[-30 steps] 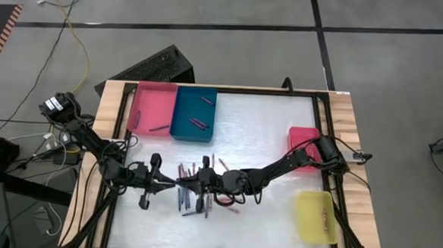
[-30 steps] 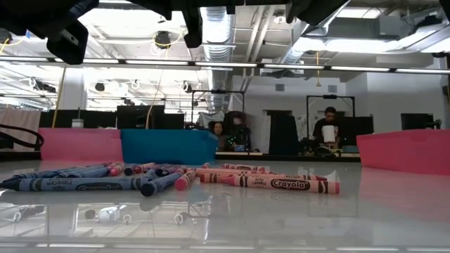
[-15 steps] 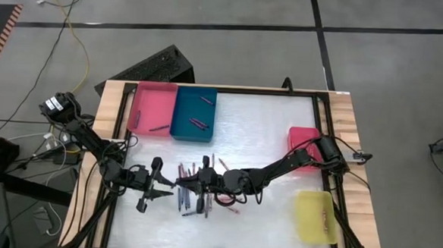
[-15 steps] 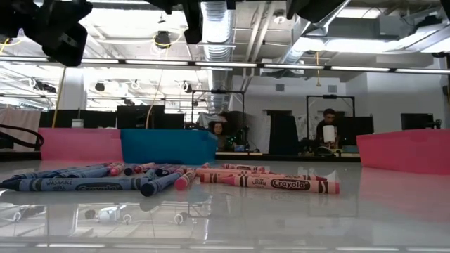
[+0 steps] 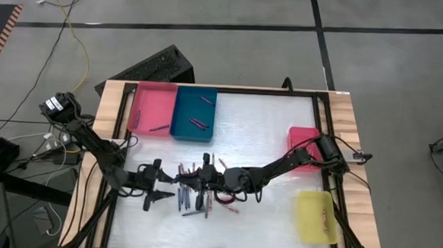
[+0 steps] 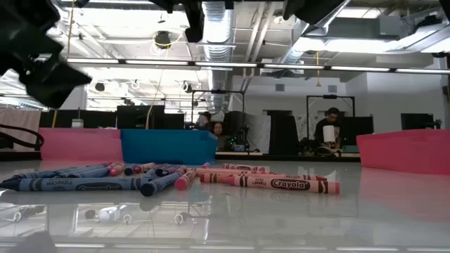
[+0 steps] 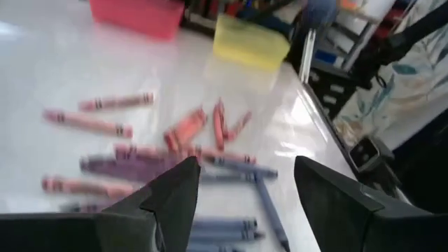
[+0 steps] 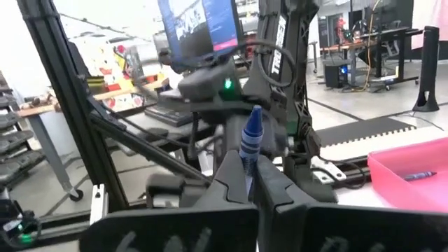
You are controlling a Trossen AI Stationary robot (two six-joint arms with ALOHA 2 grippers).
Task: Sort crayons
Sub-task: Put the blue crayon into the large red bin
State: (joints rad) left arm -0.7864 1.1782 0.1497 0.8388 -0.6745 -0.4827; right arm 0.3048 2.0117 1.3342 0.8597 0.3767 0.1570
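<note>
Both grippers over the crayon pile

From above, I see the crayons (image 5: 197, 189) heaped mid-table beneath the right gripper (image 5: 200, 178). My left wrist view shows spread, empty fingers (image 7: 175, 199); my right wrist view shows a blue crayon (image 8: 248, 147) pinched upright.

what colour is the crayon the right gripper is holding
Blue; the crayon stands clamped in the right gripper, clearest in the right wrist view.
</note>
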